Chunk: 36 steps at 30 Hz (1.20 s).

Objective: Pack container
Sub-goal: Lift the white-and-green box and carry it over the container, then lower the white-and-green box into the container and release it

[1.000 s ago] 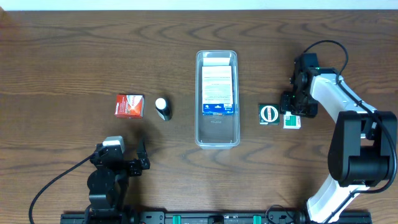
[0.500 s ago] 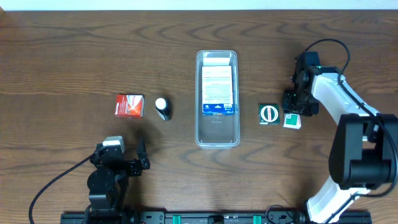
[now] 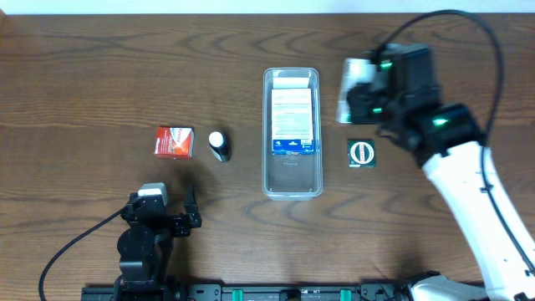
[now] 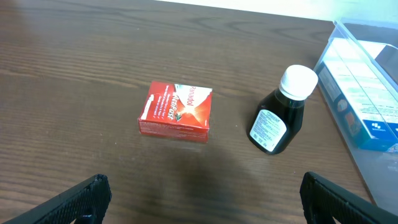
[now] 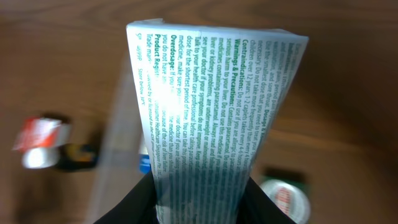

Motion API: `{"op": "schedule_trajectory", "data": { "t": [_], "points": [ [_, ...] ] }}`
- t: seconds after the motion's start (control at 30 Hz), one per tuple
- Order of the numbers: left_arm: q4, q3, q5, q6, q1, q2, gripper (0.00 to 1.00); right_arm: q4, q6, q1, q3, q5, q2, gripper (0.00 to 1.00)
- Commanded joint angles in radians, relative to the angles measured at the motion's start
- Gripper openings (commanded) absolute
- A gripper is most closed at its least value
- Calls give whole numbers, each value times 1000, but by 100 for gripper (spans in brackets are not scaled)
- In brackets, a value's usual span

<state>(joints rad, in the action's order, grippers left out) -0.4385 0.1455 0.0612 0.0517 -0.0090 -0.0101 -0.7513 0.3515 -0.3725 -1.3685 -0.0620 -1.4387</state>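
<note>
The clear plastic container (image 3: 292,180) lies lengthwise at the table's middle with a white and blue box (image 3: 292,119) inside. My right gripper (image 3: 355,99) is shut on a white box with green print (image 5: 211,106) and holds it in the air just right of the container's far end. My left gripper (image 4: 202,202) is open and empty near the front edge, in front of a red box (image 4: 176,112) and a dark bottle with a white cap (image 4: 280,112). The container's corner also shows in the left wrist view (image 4: 367,81).
A green square item with a white round lid (image 3: 361,153) lies right of the container. The red box (image 3: 174,142) and the dark bottle (image 3: 218,145) lie left of the container. The right arm (image 3: 468,192) reaches in from the front right.
My right gripper has lifted the white and green box off the table from beside the green item and moved it left and up toward the container. The left arm has not moved.
</note>
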Motion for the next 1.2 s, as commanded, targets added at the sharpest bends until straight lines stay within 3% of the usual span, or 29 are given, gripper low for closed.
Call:
{"op": "schedule_trajectory", "data": {
  "t": [0.0, 0.13, 0.57, 0.67, 0.8, 0.87, 1.03, 1.17],
  "points": [
    [0, -19, 6, 1, -3, 6, 98, 55, 72, -104, 4, -1, -78, 30],
    [0, -19, 6, 1, -3, 6, 98, 134, 125, -180, 4, 90, -201, 38],
    [0, -19, 6, 1, -3, 6, 98, 243, 209, -128, 3, 159, -490, 40],
    [0, -19, 6, 1, -3, 6, 98, 244, 195, -112, 3, 193, -496, 45],
    [0, -19, 6, 1, -3, 6, 98, 286, 92, -109, 3, 157, -496, 63],
    [0, -19, 6, 1, -3, 6, 98, 288, 66, -114, 3, 151, -496, 64],
    [0, -19, 6, 1, -3, 6, 98, 288, 54, -129, 2, 150, -495, 60],
    [0, -19, 6, 2, -3, 6, 98, 286, 51, -142, -1, 80, -493, 33]
  ]
}}
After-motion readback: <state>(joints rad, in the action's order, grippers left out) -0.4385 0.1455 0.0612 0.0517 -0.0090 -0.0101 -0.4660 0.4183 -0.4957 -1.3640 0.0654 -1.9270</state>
